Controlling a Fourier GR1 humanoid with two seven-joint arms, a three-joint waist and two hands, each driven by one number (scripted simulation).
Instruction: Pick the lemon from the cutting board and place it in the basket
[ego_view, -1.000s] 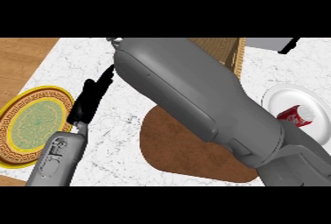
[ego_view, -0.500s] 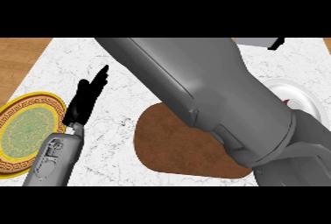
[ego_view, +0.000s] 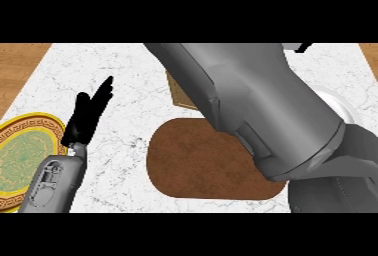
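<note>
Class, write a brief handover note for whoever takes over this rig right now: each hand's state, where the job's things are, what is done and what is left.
Left hand: open, fingers straight, resting over the white marble counter, beside the round gold-rimmed green plate.
Right hand: hidden; only its big grey forearm shows, stretched across the view toward the far side.
Brown rounded wooden cutting board: its visible part is bare.
Basket: only a corner visible. Lemon: not visible, possibly behind the forearm.
Done: cannot confirm. Left: find the lemon and check whether it is in the basket.
</note>
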